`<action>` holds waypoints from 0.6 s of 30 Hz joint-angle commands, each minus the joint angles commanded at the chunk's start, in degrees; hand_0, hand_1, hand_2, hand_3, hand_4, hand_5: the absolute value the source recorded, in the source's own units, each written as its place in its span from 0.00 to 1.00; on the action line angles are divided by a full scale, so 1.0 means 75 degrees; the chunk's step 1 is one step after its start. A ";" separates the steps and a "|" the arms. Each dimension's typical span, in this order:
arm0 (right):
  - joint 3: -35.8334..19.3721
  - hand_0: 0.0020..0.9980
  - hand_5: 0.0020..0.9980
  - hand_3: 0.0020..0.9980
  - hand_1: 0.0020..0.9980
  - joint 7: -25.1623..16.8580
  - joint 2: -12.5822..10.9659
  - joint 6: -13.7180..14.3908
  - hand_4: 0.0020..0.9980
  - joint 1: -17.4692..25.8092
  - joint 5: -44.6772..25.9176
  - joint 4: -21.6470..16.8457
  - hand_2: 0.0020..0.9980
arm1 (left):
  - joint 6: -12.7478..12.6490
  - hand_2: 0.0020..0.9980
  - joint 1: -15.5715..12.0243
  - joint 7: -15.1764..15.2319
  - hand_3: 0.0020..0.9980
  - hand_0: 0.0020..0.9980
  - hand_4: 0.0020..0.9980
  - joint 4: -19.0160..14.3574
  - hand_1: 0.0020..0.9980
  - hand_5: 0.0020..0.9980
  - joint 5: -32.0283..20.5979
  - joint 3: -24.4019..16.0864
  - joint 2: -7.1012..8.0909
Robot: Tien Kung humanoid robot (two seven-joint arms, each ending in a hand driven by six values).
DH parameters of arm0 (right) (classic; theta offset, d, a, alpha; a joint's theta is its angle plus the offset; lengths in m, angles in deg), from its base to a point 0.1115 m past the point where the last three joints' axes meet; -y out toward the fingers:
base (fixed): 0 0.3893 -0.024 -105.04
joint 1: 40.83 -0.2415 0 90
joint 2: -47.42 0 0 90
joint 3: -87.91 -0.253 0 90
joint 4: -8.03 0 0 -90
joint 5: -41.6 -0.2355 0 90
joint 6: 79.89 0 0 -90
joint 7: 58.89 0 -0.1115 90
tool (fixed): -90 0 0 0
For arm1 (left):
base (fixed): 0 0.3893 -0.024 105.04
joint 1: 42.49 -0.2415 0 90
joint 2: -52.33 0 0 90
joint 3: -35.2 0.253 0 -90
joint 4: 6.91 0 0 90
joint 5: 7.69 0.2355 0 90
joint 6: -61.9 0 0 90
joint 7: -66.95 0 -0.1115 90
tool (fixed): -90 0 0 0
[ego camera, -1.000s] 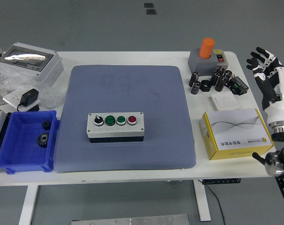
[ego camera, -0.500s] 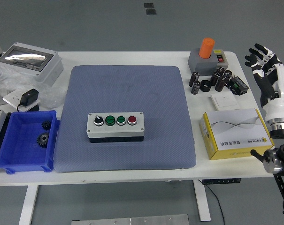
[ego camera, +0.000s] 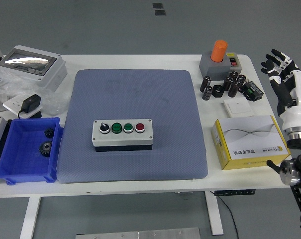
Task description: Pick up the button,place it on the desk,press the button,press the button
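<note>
A grey button box (ego camera: 122,134) lies on the blue-grey mat (ego camera: 135,94), near its front. Its lid carries a black selector knob (ego camera: 104,128), two green buttons (ego camera: 122,128) and a red button (ego camera: 140,128) in a row. My right hand (ego camera: 278,67) is raised off the table's right edge, fingers spread, holding nothing, far from the box. My left hand does not show.
A blue bin (ego camera: 27,149) with gears sits at the left front. A yellow-and-white carton (ego camera: 250,142) lies at the right. Behind it are black cylinders (ego camera: 225,84), a white switch plate (ego camera: 239,108) and a grey box with an orange cap (ego camera: 220,57). A grey enclosure (ego camera: 28,65) stands back left.
My right hand shifted slightly up and then back; the button box and everything on the table stayed put.
</note>
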 joint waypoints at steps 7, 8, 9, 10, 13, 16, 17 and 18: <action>-0.0025 0.76 0.47 0.84 0.78 0.0047 0.0007 0.0008 0.73 0.0016 0.0052 -0.0005 0.82 | -0.0004 0.64 -0.0007 -0.0016 0.75 0.68 0.65 -0.0006 0.66 0.70 -0.0022 0.0004 0.0004; -0.0029 0.76 0.47 0.84 0.78 0.0054 0.0011 0.0011 0.73 0.0014 0.0060 -0.0006 0.82 | -0.0005 0.64 -0.0006 -0.0020 0.75 0.68 0.65 -0.0008 0.66 0.70 -0.0027 0.0007 0.0002; -0.0032 0.76 0.47 0.84 0.78 0.0060 0.0014 0.0013 0.73 0.0014 0.0067 -0.0007 0.82 | -0.0005 0.64 -0.0007 -0.0024 0.75 0.68 0.65 -0.0009 0.66 0.70 -0.0037 0.0014 -0.0001; -0.0035 0.76 0.47 0.84 0.78 0.0066 0.0017 0.0014 0.73 0.0014 0.0073 -0.0008 0.82 | -0.0007 0.64 -0.0008 -0.0031 0.75 0.68 0.65 -0.0011 0.66 0.70 -0.0052 0.0022 -0.0004; -0.0049 0.76 0.46 0.84 0.78 0.0081 0.0025 0.0017 0.72 0.0018 0.0089 -0.0011 0.83 | -0.0015 0.64 -0.0009 -0.0047 0.75 0.68 0.65 -0.0015 0.66 0.69 -0.0100 0.0047 -0.0005; -0.0064 0.76 0.46 0.84 0.78 0.0093 0.0032 0.0017 0.72 0.0009 0.0102 -0.0009 0.83 | -0.0022 0.64 -0.0003 -0.0063 0.75 0.68 0.65 -0.0022 0.66 0.69 -0.0131 0.0061 -0.0001; -0.0071 0.76 0.46 0.84 0.78 0.0097 0.0036 0.0018 0.72 0.0002 0.0108 -0.0007 0.83 | -0.0025 0.64 0.0002 -0.0066 0.75 0.68 0.65 -0.0023 0.66 0.69 -0.0142 0.0065 0.0001; -0.0076 0.76 0.46 0.84 0.78 0.0100 0.0038 0.0019 0.72 -0.0002 0.0112 -0.0006 0.83 | -0.0026 0.64 0.0006 -0.0066 0.75 0.68 0.65 -0.0023 0.66 0.69 -0.0148 0.0068 0.0004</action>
